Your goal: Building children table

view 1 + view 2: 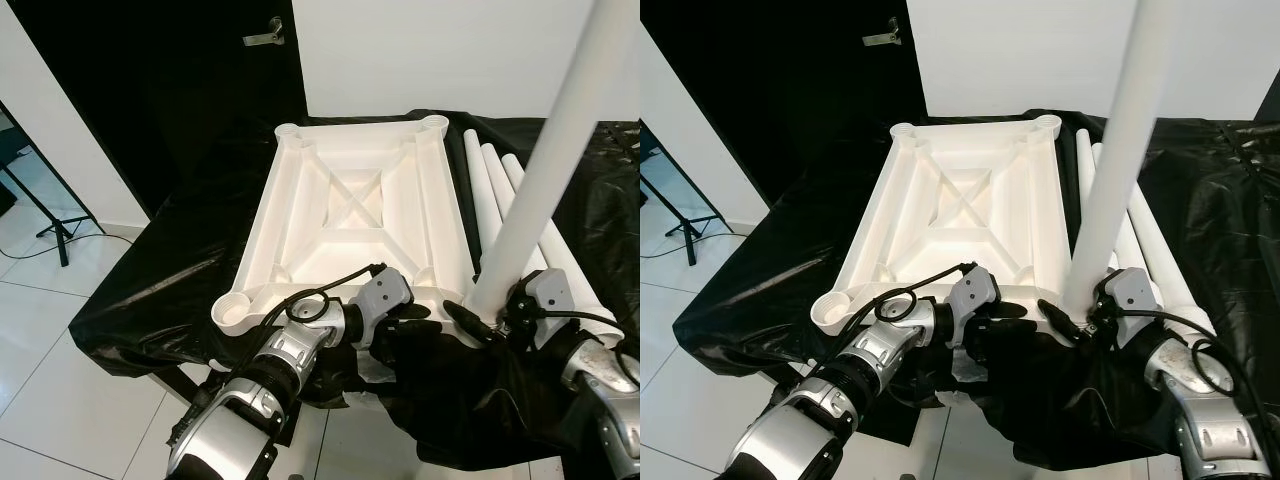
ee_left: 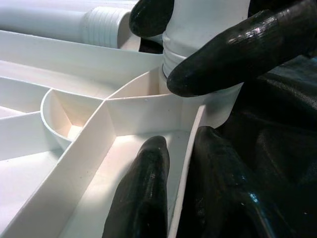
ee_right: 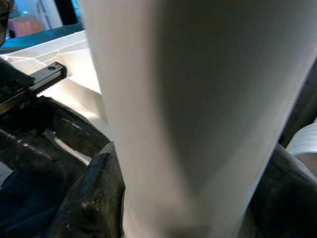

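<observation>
left fingers (image 2: 143, 198) pinched, apparently | right fingers (image 3: 94, 198) clamped shut

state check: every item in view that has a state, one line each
tabletop: upside down on the black sheet, ribs facing up
leg: upright, threaded end at the near right corner socket, not fully in
spare legs: lying flat beside the tabletop
near left socket: empty
far sockets: empty
left hand: shut on the tabletop's near rim
right hand: shut on the leg
door: closed

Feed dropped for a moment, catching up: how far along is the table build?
Early. The tabletop lies upside down. In hand: right gripper holds one leg upright at the near right socket; left gripper steadies the rim. Left: spare legs lie alongside; three corner sockets are unfilled.
</observation>
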Robot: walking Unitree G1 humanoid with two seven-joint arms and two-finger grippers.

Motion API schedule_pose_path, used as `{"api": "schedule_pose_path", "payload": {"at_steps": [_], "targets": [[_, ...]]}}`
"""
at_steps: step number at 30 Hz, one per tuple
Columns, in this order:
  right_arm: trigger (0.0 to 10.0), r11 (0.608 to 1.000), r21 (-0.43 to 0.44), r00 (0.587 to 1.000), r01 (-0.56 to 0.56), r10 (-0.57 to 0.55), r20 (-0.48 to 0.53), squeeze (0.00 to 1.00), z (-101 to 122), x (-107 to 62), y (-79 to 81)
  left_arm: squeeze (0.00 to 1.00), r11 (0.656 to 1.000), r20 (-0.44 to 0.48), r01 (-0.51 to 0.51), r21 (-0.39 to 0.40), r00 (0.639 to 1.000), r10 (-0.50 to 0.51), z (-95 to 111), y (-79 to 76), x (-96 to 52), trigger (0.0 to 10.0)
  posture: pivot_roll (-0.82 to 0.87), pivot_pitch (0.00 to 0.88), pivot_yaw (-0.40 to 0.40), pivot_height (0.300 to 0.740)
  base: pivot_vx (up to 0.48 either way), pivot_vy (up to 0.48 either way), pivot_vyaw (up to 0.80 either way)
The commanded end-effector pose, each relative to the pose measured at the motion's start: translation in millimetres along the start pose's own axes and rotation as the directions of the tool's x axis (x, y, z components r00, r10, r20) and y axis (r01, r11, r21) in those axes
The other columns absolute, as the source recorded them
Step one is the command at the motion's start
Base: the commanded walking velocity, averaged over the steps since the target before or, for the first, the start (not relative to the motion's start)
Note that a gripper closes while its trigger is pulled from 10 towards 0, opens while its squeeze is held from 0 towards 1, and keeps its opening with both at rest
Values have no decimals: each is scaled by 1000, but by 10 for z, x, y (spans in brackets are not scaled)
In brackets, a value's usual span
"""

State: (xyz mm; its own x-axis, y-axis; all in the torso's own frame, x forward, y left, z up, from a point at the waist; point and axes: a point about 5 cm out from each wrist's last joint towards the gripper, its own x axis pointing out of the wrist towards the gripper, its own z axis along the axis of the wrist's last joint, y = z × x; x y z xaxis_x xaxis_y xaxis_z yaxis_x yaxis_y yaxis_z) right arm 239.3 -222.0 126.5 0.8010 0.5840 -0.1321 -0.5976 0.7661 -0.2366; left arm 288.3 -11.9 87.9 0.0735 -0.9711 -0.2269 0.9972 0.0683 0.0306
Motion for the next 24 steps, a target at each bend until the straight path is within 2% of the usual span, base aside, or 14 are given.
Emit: {"api": "schedule_pose_path", "payload": {"at_steps": [1, 5, 7, 8, 10, 13, 14, 16, 17, 18, 19, 21, 22, 24], "targets": [[0, 999, 18, 999, -35, 35, -4, 0, -2, -12, -3, 0, 977, -68, 171, -125, 981, -180, -313, -245, -5, 10000, 64, 0, 51, 740, 0, 0, 0], [0, 997, 37, 997, -71, 72, -19, 0, -41, -39, 39, 0, 977, -68, 173, -124, 981, -183, -315, -249, -4, 10000, 64, 0, 55, 740, 0, 0, 0], [0, 996, 51, 997, -70, 71, -21, 0, -63, -48, 68, 0, 977, -69, 175, -123, 980, -184, -316, -250, -5, 10000, 64, 0, 58, 740, 0, 0, 0], [0, 995, 91, 999, -47, 49, -13, 0, -90, -51, 102, 0, 977, -71, 176, -122, 980, -185, -317, -250, -6, 10000, 63, 0, 58, 740, 0, 0, 0], [0, 995, 91, 999, -47, 49, -13, 0, -90, -51, 102, 0, 977, -71, 176, -122, 980, -185, -317, -250, -6, 10000, 63, 0, 58, 740, 0, 0, 0], [0, 985, 168, 998, 50, -55, 24, 0, -129, -40, 183, 0, 977, -73, 177, -121, 980, -186, -314, -245, -8, 10000, 64, 0, 58, 740, 0, 0, 0], [0, 966, 202, 984, 163, -174, 36, 0, -159, -36, 232, 0, 977, -74, 177, -120, 980, -186, -313, -244, -7, 10000, 69, 0, 56, 740, 0, 0, 0], [0, 966, 202, 984, 163, -174, 36, 0, -159, -36, 232, 0, 977, -74, 177, -120, 980, -186, -313, -244, -7, 10000, 69, 0, 56, 740, 0, 0, 0], [0, 936, 211, 954, 282, -296, 39, 0, -185, -57, 317, 0, 977, -74, 176, -120, 980, -186, -312, -244, -8, 10000, 72, 0, 54, 740, 0, 0, 0], [0, 936, 211, 954, 282, -296, 39, 0, -185, -57, 317, 0, 977, -74, 176, -120, 980, -186, -312, -244, -8, 10000, 72, 0, 54, 740, 0, 0, 0], [0, 893, 223, 913, 390, -406, 29, 0, -210, -87, 384, 0, 977, -75, 176, -120, 980, -186, -314, -243, -12, 10000, 73, 0, 52, 740, 0, 0, 0], [0, 893, 223, 913, 390, -406, 29, 0, -210, -87, 384, 0, 977, -75, 176, -120, 980, -186, -314, -243, -12, 10000, 73, 0, 52, 740, 0, 0, 0], [0, 852, 227, 873, 472, -488, 18, 0, -222, -112, 427, 0, 977, -76, 175, -121, 980, -185, -319, -244, -17, 10000, 74, 0, 52, 740, 0, 0, 0], [0, 852, 227, 873, 472, -488, 18, 0, -222, -112, 427, 0, 977, -76, 175, -121, 980, -185, -319, -244, -17, 10000, 74, 0, 52, 740, 0, 0, 0]]}}
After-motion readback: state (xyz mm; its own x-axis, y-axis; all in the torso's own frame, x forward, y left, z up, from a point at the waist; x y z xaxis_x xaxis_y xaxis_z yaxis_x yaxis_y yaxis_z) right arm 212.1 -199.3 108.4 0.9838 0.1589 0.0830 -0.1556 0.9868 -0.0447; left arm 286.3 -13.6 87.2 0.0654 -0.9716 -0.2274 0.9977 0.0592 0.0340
